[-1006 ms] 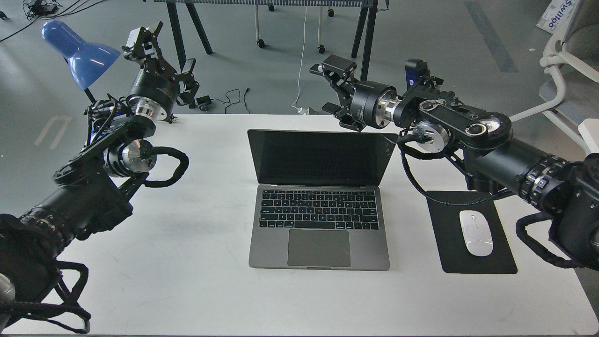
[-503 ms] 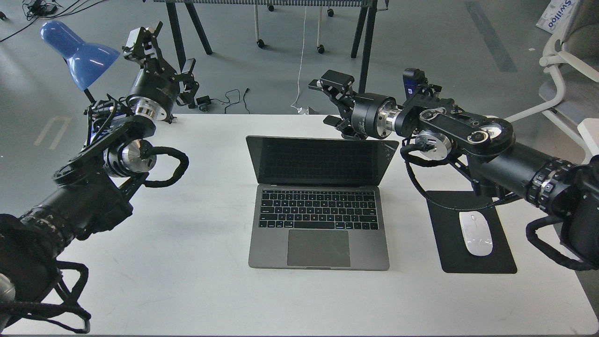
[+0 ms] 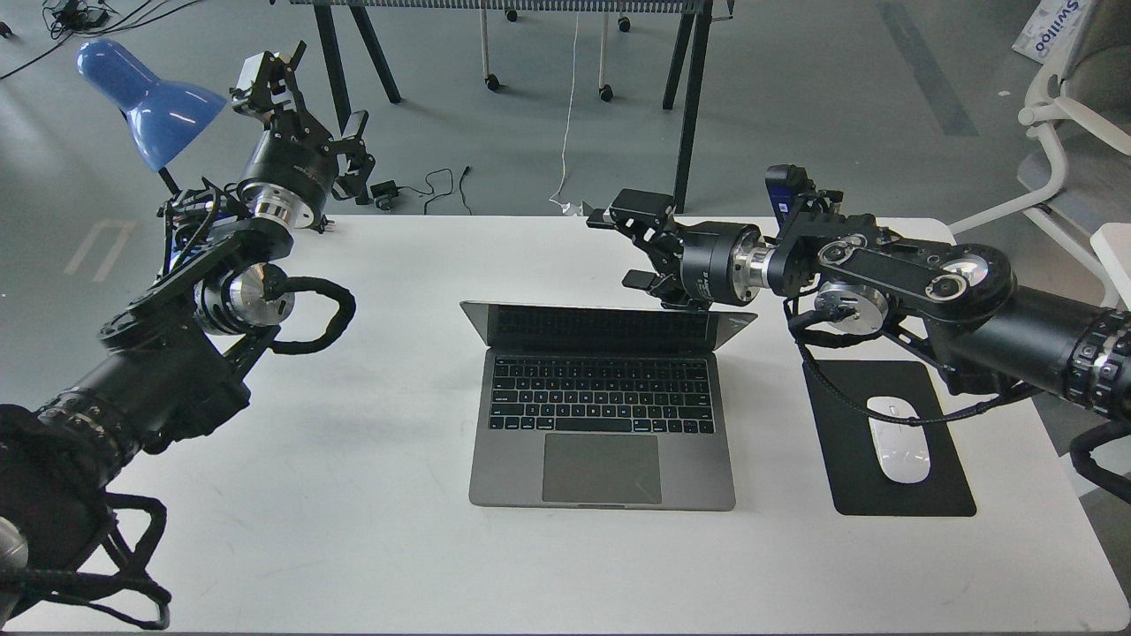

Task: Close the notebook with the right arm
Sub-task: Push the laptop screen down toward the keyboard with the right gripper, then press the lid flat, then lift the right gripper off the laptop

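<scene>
The notebook (image 3: pixel 603 442), a space-grey laptop with a black keyboard, sits in the middle of the white table (image 3: pixel 353 512). Its lid (image 3: pixel 608 328) leans well forward over the keys, so the black screen shows only as a narrow band. My right gripper (image 3: pixel 638 247) is open, just behind and above the right part of the lid's top edge. Its lower finger (image 3: pixel 641 281) is close to that edge; whether it touches I cannot tell. My left gripper (image 3: pixel 309 110) is open and empty, raised beyond the table's far left corner.
A black mouse pad (image 3: pixel 848 481) with a white mouse (image 3: pixel 899 439) lies right of the notebook, under my right forearm. A blue desk lamp (image 3: pixel 150 97) stands at the far left. A white chair (image 3: pixel 1060 115) is beyond the right edge.
My right gripper has come down and toward me behind the lid. The lid has tilted forward from near upright to well over the keyboard. The left arm has not moved.
</scene>
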Available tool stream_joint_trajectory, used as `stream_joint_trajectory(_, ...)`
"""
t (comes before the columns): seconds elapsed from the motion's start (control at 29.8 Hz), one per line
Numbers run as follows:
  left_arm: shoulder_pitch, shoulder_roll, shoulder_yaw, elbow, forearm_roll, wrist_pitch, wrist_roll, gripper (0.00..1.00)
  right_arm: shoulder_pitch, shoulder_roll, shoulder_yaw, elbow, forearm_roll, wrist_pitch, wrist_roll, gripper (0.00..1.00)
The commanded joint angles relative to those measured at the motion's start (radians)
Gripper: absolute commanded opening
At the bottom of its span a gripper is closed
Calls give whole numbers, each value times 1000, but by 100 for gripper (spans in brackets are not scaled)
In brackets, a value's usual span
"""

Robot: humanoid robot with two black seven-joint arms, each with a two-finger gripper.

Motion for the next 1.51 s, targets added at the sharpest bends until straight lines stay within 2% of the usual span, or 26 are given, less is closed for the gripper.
stream_joint_trajectory(0.0,-1,0,0,0,0,0,0,100,-3,-15,-32,30,0,1,0,100)
stream_joint_trajectory(0.4,-1,0,0,1,0,0,0,100,-40,-13,-87,102,-51,0,2,100)
stream_joint_trajectory(1.11,-1,0,-2,1,0,0,0,100,-129,14,-125,103,-158,-17,0,100)
stream_joint_trajectory(1.47,-1,0,-2,1,0,0,0,100,-149,28,-187,76,-186,-85,-1,100)
